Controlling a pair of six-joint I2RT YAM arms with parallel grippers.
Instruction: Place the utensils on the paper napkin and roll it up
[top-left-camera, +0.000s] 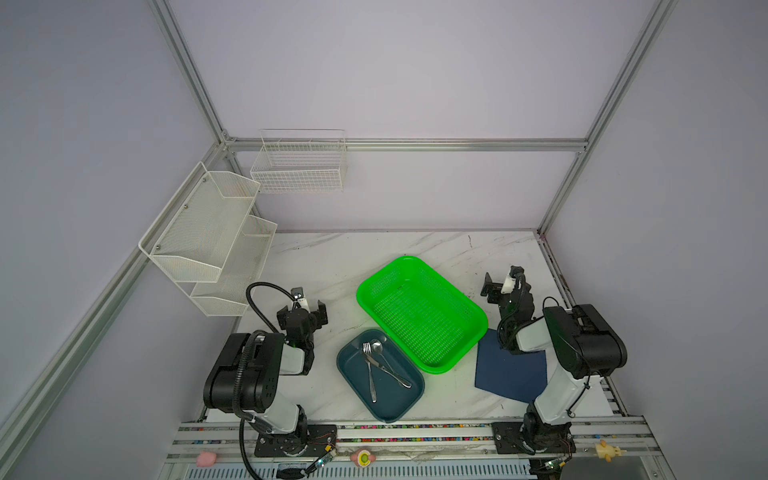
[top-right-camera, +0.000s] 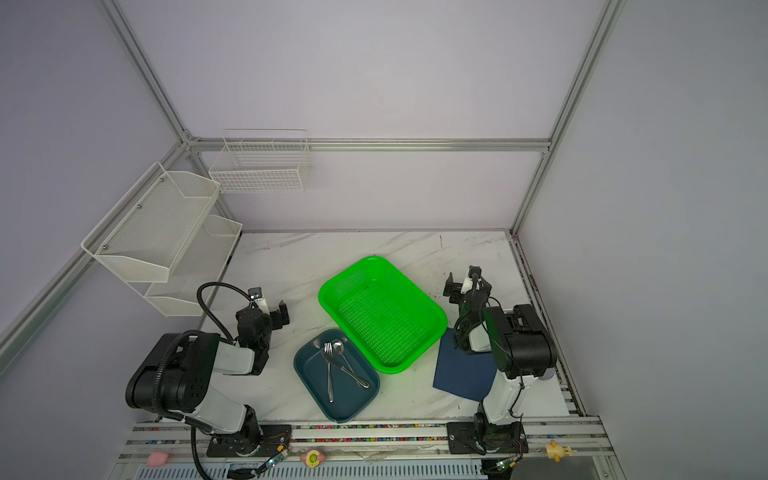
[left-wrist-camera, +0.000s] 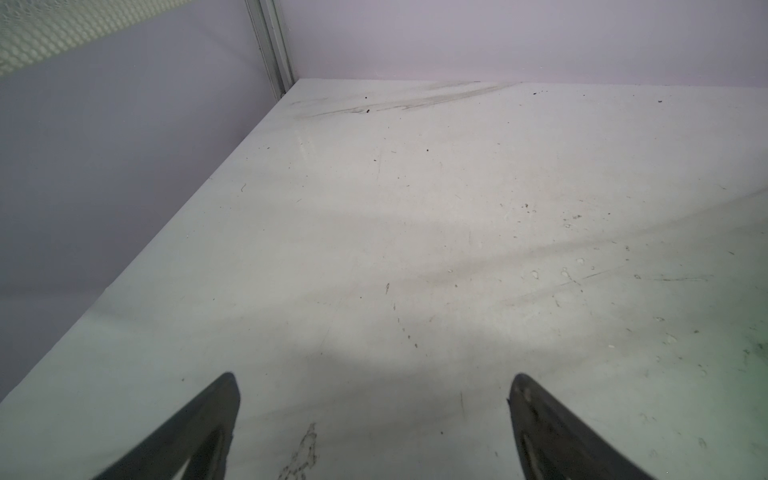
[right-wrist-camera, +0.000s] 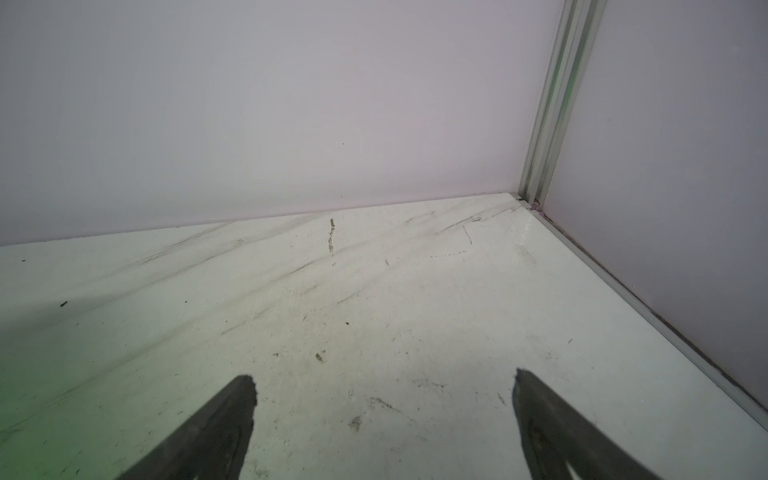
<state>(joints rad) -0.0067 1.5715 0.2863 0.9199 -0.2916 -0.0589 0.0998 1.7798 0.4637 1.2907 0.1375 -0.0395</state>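
Both top views show the utensils, a fork (top-left-camera: 370, 376), a spoon (top-left-camera: 377, 346) and a knife (top-left-camera: 392, 374), lying crossed in a dark teal tray (top-left-camera: 353, 388) at the front middle of the table. The navy paper napkin (top-left-camera: 507, 374) (top-right-camera: 461, 370) lies flat at the right, partly under the right arm. My left gripper (top-left-camera: 302, 312) (left-wrist-camera: 374, 386) is open over bare table, left of the tray. My right gripper (top-left-camera: 505, 286) (right-wrist-camera: 384, 382) is open beyond the napkin, over bare table near the right wall. Neither wrist view shows the utensils or the napkin.
A green plastic basket (top-left-camera: 419, 311) stands between the tray and the napkin, touching the tray's far corner. White mesh shelves (top-left-camera: 203, 232) hang on the left wall and a wire basket (top-left-camera: 299, 166) on the back wall. Small toys lie on the front rail (top-left-camera: 415, 432).
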